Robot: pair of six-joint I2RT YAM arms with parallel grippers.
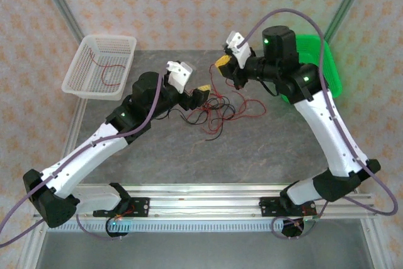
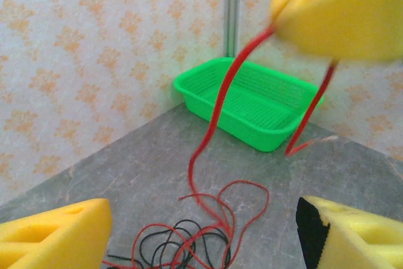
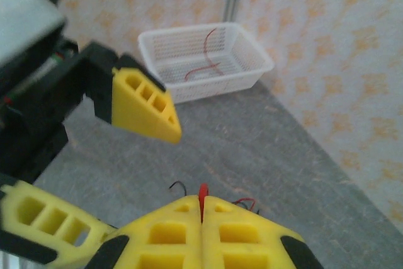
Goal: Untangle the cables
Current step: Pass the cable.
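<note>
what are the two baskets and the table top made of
White basket: looks like thin matte plastic, fine mesh walls. Green basket: bright moulded plastic, same perforated mesh. Table top: grey, mottled like stone or printed laminate; cannot tell which.

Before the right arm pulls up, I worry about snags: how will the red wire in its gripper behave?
Probably floppy: the red wire hangs in a slack curve below the right gripper. Likely very light, being so thin. It may drag the tangle along, since its lower end loops among black wires.
</note>
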